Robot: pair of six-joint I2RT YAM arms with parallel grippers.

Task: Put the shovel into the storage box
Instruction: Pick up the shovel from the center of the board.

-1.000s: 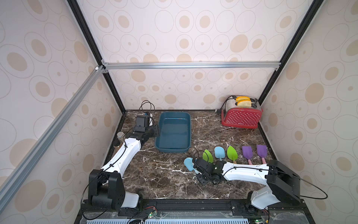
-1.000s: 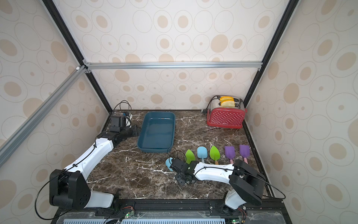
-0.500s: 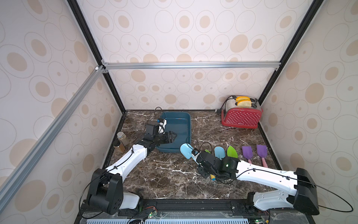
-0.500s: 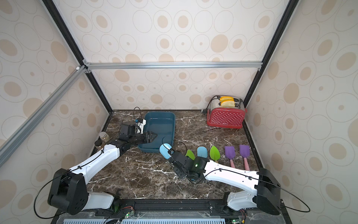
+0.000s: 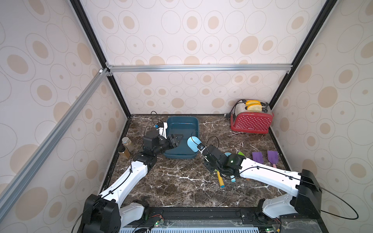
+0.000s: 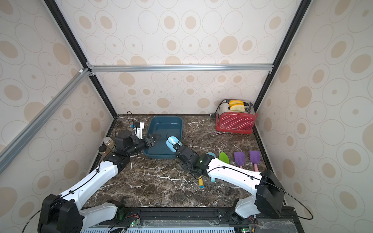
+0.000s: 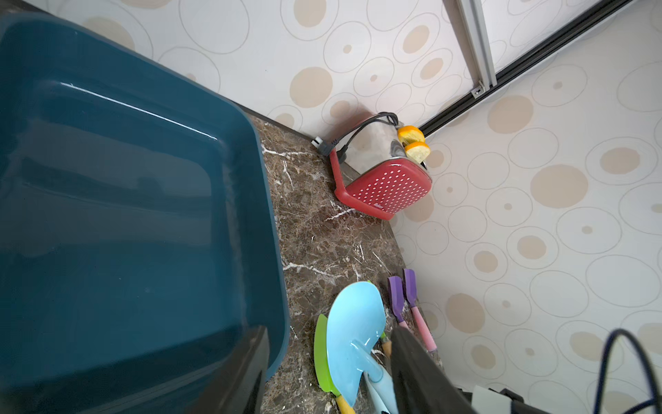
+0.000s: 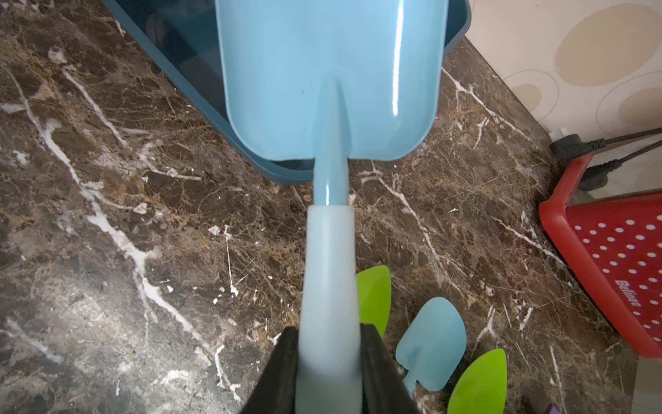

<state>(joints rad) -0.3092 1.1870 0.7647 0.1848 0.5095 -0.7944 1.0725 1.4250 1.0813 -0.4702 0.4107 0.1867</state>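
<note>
While the right gripper [image 5: 202, 148] was clenched on the pale handle of the light blue shovel [image 5: 192, 143], we read the step in hand as the carry toward the storage box [image 5: 179, 155]. In both top views the shovel sat just below the centre of the frame, raised off the marble tabletop [image 5: 181, 187], with its blade overlapping the lower right corner of the box. In the right wrist view the blade filled the upper centre of the frame. Its front part lay over the box interior, and its rear edge and the whole handle lay outside the rim.

The left gripper [image 5: 176, 139] held nothing, and its jaws stood apart. In a top view it hung over the lower left part of the box. In the left wrist view the marble tabletop and the shovels showed in the gap between the jaws, and the box lay mostly off to one side.

We judged the task unfinished, because the shovel was held rather than deposited. The next move called for three actions:

1. Bring the shovel's blade to the open left jaws and close them on it.
2. Release the right jaws.
3. Lower it toward the box floor with the left gripper.

An early release risked leaving the handle propped on the rim. We also judged that the path had to lead to the left gripper and clear the spare shovels [image 8: 433, 340] on the tabletop under the right arm.
</note>
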